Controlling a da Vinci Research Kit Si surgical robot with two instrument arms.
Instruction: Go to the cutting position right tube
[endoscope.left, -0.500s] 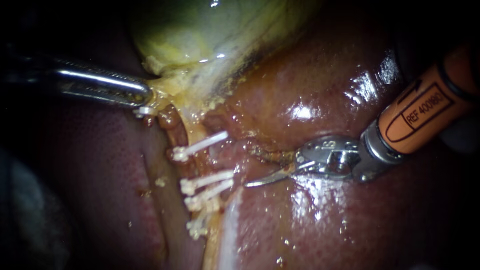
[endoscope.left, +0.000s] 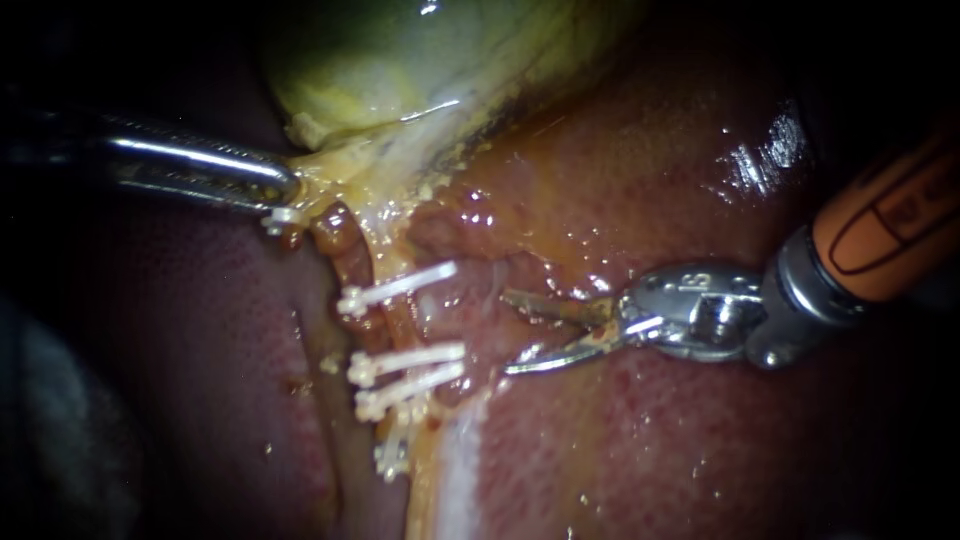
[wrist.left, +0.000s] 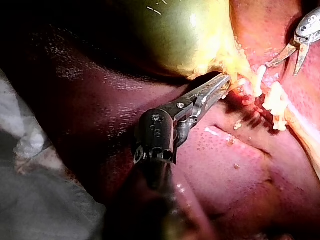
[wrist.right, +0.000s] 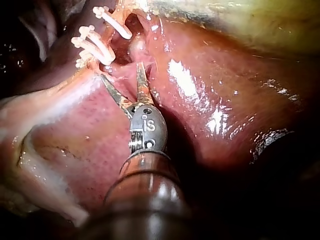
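Liver (endoscope.left: 700, 440) fills most of the endoscope view, red-brown and wet. Gallbladder (endoscope.left: 400, 60) sits above it, green-yellow, with a ragged yellow lower edge.

Left instrument (endoscope.left: 288, 195) enters from the left. Its pincer is closed on that yellow lower edge of the gallbladder, with tissue clamped from both sides.

Right instrument (endoscope.left: 510, 332) enters from the right on an orange-sleeved shaft and ends in 2 thin curved blades. Its pincer is open in a moderate V and holds nothing.

Right tube (endoscope.left: 440, 310) lies just ahead of the blade tips, on the stretch between 1 upper clip (endoscope.left: 400, 285) and 2 lower clips (endoscope.left: 410, 368). The tips are near the tube but not around it, and I cannot tell whether they touch. In the right wrist view the tube sits just beyond the gap, closer to 1 blade than the other.

1 small clip (endoscope.left: 278, 218) sits just beside the left instrument's tip.
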